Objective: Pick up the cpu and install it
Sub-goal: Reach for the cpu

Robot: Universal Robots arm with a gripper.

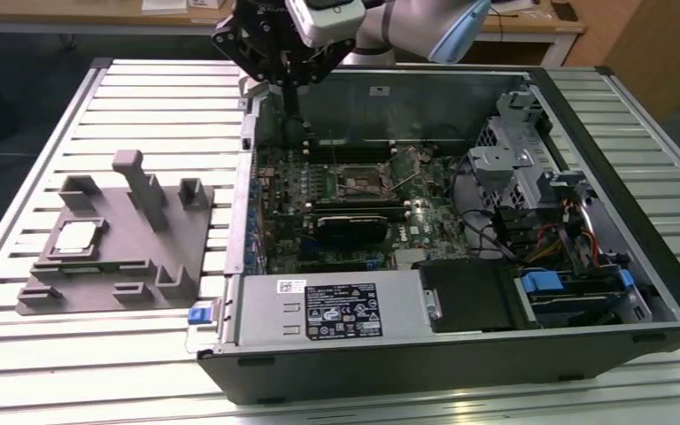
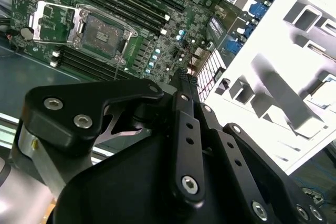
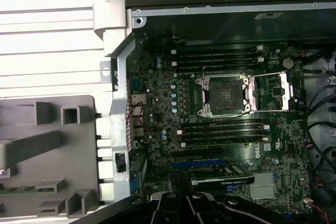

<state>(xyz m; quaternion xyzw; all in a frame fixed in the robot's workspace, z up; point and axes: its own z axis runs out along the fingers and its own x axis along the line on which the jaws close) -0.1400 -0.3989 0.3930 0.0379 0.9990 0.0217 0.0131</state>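
Quick status from us on the cpu install: basically nothing is done yet. The cpu [image 1: 77,237] sits in its nest on the grey plastic tray [image 1: 116,292], at the exterior view's left, roughly mid-height in the frame and well apart from the arm. The gripper [image 1: 293,97] hangs in the upper middle of the exterior view, over the far left corner of the open computer case [image 1: 623,292]. As far as we can make out it's clenched on nothing, with the tips meeting in one narrow point and no chip in there. In both wrist views the cpu socket [image 3: 227,94] looks ready. Its load plate [image 3: 270,92] is flipped open beside it and the socket bed is bare, so we'd say the prep on the motherboard [image 3: 157,108] is sorted, while the whole pick, carry and seat is left to do. The black expansion card [image 1: 352,226] sits just below the socket in the exterior view, with memory slots on either side. On labels, there's a black sticker [image 1: 334,310] with white print and little symbols on the power supply [image 1: 281,336] at the lower middle of the exterior view, plus a small white tag near its corner. We won't quote any of that print here. Everything rests on a pale slatted table [image 1: 139,97].
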